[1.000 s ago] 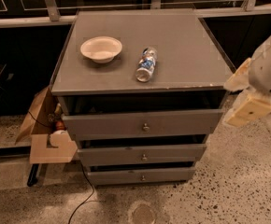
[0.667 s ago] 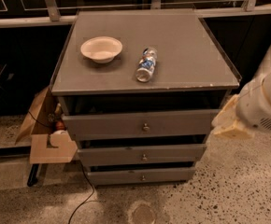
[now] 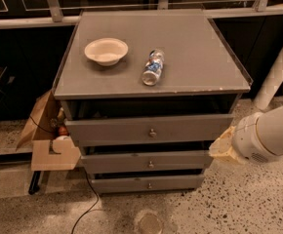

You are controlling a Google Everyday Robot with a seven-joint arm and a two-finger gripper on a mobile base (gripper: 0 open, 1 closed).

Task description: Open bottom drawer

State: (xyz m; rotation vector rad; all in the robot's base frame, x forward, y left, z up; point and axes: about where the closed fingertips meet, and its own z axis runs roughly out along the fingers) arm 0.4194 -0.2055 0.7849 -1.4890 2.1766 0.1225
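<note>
The grey cabinet (image 3: 200,52) has three drawers. The bottom drawer (image 3: 131,183) is the lowest and slimmest front, with a small round metal knob (image 3: 149,185). It sits nearly flush, sticking out slightly like the two above it. My gripper (image 3: 223,148) is at the end of the white arm (image 3: 268,133), to the right of the cabinet. It is level with the right end of the middle drawer (image 3: 180,160), above and to the right of the bottom drawer, and holds nothing that I can see.
A white bowl (image 3: 106,50) and a metal can (image 3: 152,67) lying on its side are on the cabinet top. An open cardboard box (image 3: 51,138) leans against the cabinet's left side. A cable (image 3: 89,199) runs over the speckled floor. A white pole (image 3: 278,67) stands at the right.
The arm has come down and to the left, from beside the cabinet's top right corner to beside the right end of the middle drawer. The drawers have not moved.
</note>
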